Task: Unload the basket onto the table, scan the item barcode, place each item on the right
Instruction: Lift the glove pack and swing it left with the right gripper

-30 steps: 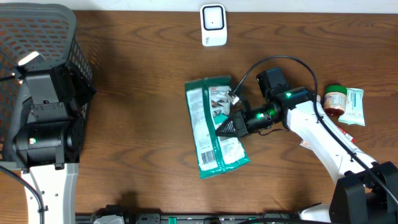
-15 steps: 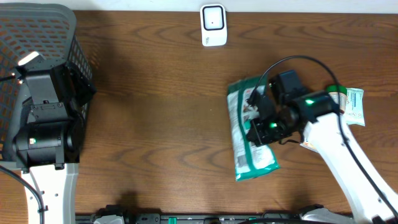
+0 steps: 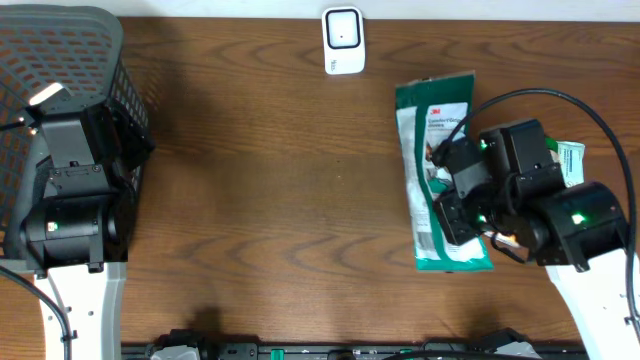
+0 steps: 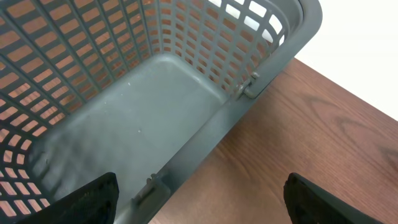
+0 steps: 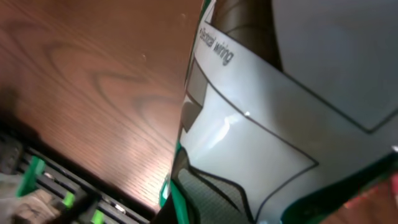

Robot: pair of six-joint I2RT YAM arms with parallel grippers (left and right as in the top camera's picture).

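Dark wood desk (image 3: 250, 200) all around, white scanner (image 3: 342, 40) at its far edge. Now my right fingers (image 3: 452, 212) are clamped tight on the green-and-white packet (image 3: 440, 140), which sits right of the scanner and nearer my side, long edge running away from me. Meanwhile my left fingers (image 4: 93, 198) are spread wide, holding nothing, over the rim of the grey basket (image 4: 186, 81), far left of the scanner.
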